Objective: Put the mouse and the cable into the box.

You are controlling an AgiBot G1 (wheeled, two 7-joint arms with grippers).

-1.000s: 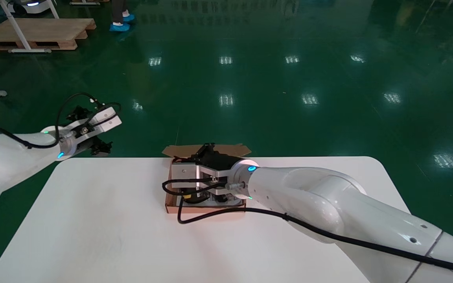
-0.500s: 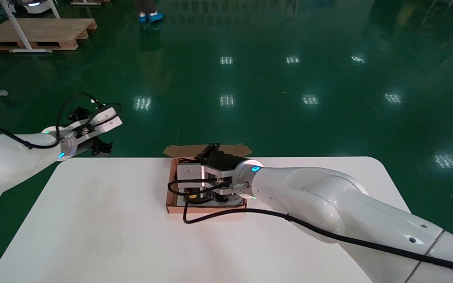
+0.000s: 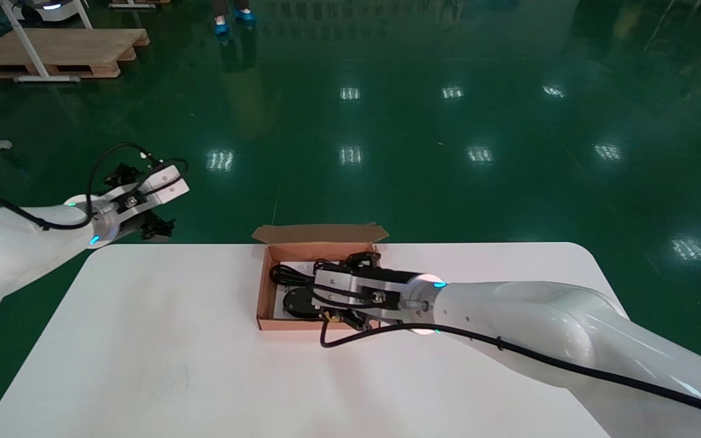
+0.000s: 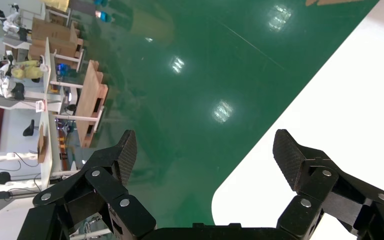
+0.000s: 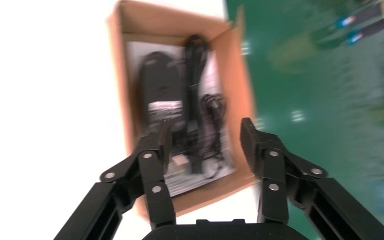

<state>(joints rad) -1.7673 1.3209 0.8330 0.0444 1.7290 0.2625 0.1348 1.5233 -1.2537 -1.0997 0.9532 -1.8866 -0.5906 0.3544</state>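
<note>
The open cardboard box (image 3: 263, 286) sits at the middle of the table's far edge. Inside it, a black mouse (image 3: 299, 302) lies on a white printed sheet, with the coiled black cable (image 3: 286, 274) beside it. The right wrist view also shows the mouse (image 5: 161, 90) and cable (image 5: 200, 100) inside the box (image 5: 117, 75). My right gripper (image 3: 333, 291) hovers over the box's right end, open and empty (image 5: 206, 137). My left gripper (image 3: 140, 202) is parked open past the table's far left corner, over the floor (image 4: 206, 150).
The white table (image 3: 174, 340) stretches to the left of the box and in front of it. The box's flap (image 3: 320, 232) sticks out past the far edge. My right arm's own black cable (image 3: 350, 333) loops along the box's near side. A wooden pallet (image 3: 58, 52) lies on the green floor far left.
My right gripper has drawn back from deep over the box toward its right end, uncovering the mouse and cable lying inside. The left arm has not moved.
</note>
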